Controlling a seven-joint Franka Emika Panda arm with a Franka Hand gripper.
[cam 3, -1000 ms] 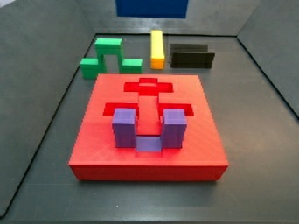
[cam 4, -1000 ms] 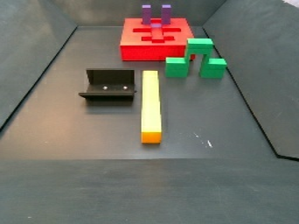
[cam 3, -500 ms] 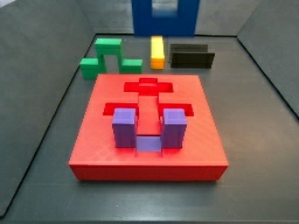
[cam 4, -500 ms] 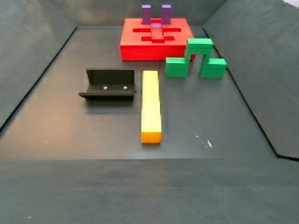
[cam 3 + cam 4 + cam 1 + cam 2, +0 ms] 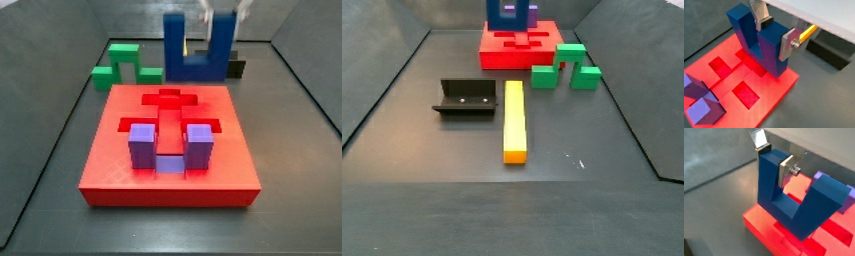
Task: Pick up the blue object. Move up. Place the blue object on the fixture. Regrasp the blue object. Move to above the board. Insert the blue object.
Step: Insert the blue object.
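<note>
My gripper (image 5: 776,34) is shut on one prong of the blue object (image 5: 761,45), a dark blue U-shaped block held with its prongs up. Both wrist views show a silver finger plate on each side of that prong (image 5: 775,159). In a side view the blue object (image 5: 194,50) hangs over the far end of the red board (image 5: 120,150), with the gripper (image 5: 214,15) at the frame's top. From the opposite side, the blue object (image 5: 506,14) is seen above the board (image 5: 509,52). The black fixture (image 5: 465,98) stands apart on the floor.
A purple U-shaped piece (image 5: 171,145) sits in the board's near recess. A green block (image 5: 564,66) stands beside the board. A long yellow bar (image 5: 513,120) lies next to the fixture. Dark walls enclose the floor on all sides.
The blue object, held in the gripper, has come down into both side views and now hangs over the board's end. Nothing else has moved.
</note>
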